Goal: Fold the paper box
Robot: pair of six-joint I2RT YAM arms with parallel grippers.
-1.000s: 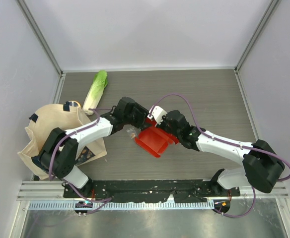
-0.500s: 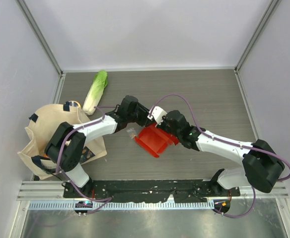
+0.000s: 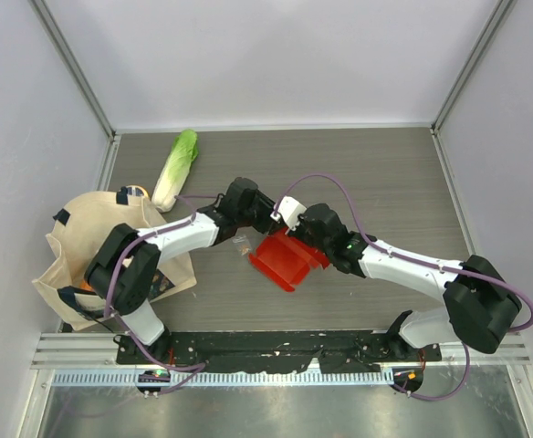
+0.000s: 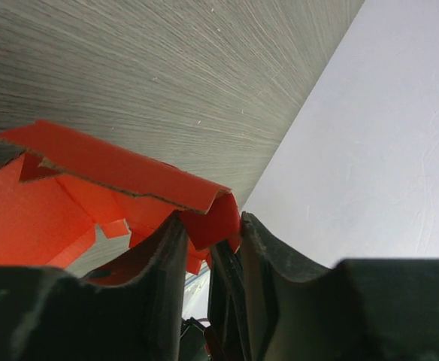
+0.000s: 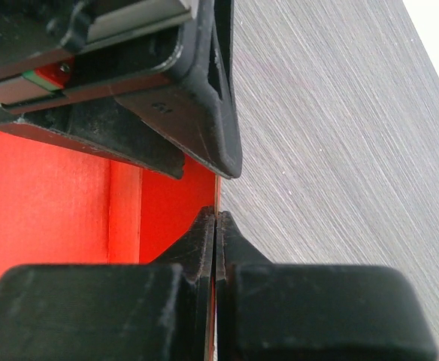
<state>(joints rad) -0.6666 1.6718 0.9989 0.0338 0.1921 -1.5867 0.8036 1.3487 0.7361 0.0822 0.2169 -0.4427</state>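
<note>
the red paper box (image 3: 283, 258) is standing open, right tool (image 5: 216, 226) pinching its wall; left tool (image 4: 212, 226), narrower than before, is open around a flap (image 4: 114, 169). beige tote bag (image 3: 84, 237) contents unclear.

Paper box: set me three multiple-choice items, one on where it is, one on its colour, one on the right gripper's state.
1. The paper box lies: A) inside a bag; B) on the table, near its middle; C) against the back wall.
2. Its colour: A) blue; B) beige; C) red.
3. The right gripper is: A) shut on the box's edge; B) wide open; C) holding a vegetable.
Answers: B, top view shows it central; C, red in every view; A, wrist view shows fingers pinched on red card.
</note>
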